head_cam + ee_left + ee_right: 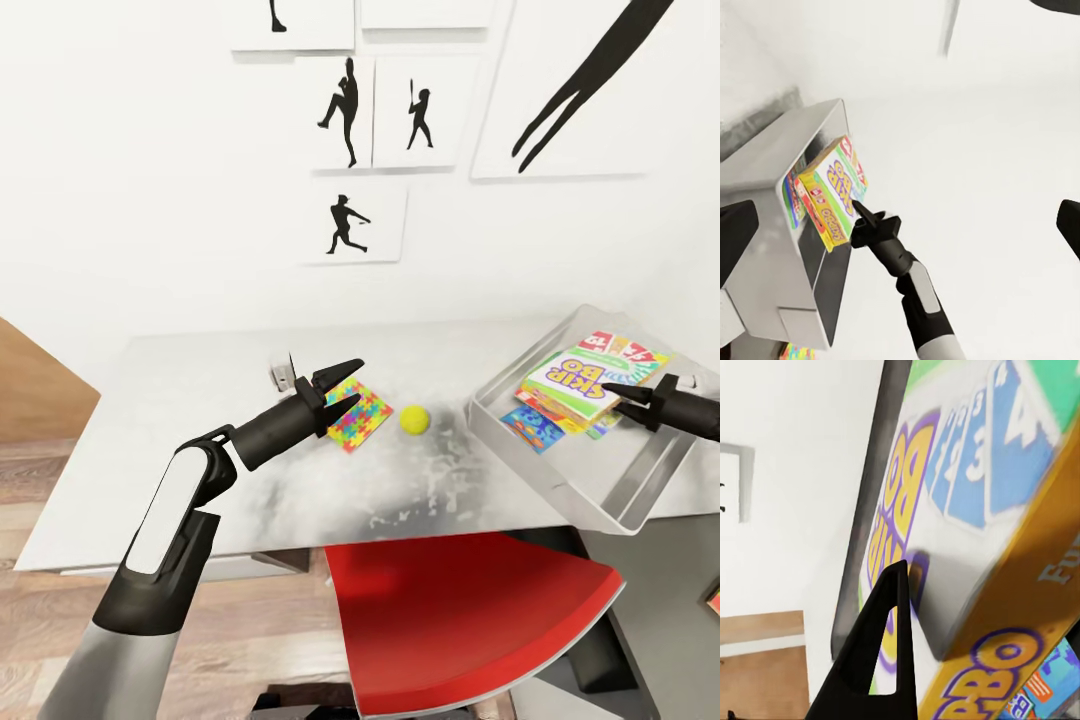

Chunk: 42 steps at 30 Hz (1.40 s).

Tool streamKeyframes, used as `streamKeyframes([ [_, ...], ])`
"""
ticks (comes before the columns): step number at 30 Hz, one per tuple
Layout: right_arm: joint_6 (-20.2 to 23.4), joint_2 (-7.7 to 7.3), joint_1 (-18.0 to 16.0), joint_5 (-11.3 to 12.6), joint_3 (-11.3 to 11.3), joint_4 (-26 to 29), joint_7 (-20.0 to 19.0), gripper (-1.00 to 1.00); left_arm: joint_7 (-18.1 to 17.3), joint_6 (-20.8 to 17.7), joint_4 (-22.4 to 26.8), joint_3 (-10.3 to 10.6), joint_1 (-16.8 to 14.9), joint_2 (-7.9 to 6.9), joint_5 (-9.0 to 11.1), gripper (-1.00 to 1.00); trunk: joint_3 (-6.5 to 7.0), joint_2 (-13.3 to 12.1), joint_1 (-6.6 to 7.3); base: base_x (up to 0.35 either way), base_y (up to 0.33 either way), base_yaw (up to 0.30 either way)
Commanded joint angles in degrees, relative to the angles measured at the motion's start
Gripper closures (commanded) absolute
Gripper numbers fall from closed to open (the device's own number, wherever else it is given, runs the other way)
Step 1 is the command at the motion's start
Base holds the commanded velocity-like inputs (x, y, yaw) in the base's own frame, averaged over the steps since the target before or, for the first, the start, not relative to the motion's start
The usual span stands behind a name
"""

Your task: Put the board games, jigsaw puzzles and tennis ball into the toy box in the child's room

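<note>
A grey toy box (640, 490) stands on the table's right end with several colourful boxes in it. On top lies a Skip-Bo board game (572, 385), slightly tilted, and my right gripper (622, 400) is shut on its near edge; one finger (881, 645) presses its top face. That game (832, 199) and the right gripper (864, 219) also appear in the left wrist view. A jigsaw puzzle (362, 412) lies flat mid-table, with my left gripper (342, 385) open just above its left edge. The tennis ball (415, 419) sits right of the puzzle.
A red chair (470, 620) is tucked under the table's front edge (250, 550). A small pale object (283, 376) stands behind the left gripper. A wooden panel (40, 395) is at the left, and framed silhouettes hang on the white wall.
</note>
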<state>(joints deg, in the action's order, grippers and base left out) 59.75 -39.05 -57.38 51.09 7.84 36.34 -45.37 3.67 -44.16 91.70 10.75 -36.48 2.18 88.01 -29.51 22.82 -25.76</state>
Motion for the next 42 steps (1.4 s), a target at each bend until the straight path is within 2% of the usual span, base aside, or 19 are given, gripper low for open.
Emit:
streamKeyframes([
  [1,0.2,0.16,-0.1,-0.2,0.2,0.0,0.2,1.0,0.4,-0.2,0.0,0.0,0.0,0.02,0.5,-1.0,-0.17,0.1,-0.03,0.0,0.0,0.0],
  [11,0.2,0.63,-0.1,0.2,0.3,0.1,2.4,1.0,0.4,-0.2,0.1,0.0,-0.1,0.03,0.5,-1.0,-0.89,0.1,-0.03,0.0,0.0,0.0],
  [24,0.2,0.31,-0.5,0.1,0.4,0.9,2.7,1.0,0.4,-0.2,0.1,0.1,-0.1,0.02,0.5,-1.0,-1.1,0.1,-0.03,0.0,0.0,0.0],
  [42,0.2,0.64,-0.5,0.3,0.7,0.4,2.2,1.0,0.4,-0.9,0.1,0.2,-0.2,0.05,0.5,-1.0,-1.12,0.1,-0.03,0.0,0.0,0.0],
])
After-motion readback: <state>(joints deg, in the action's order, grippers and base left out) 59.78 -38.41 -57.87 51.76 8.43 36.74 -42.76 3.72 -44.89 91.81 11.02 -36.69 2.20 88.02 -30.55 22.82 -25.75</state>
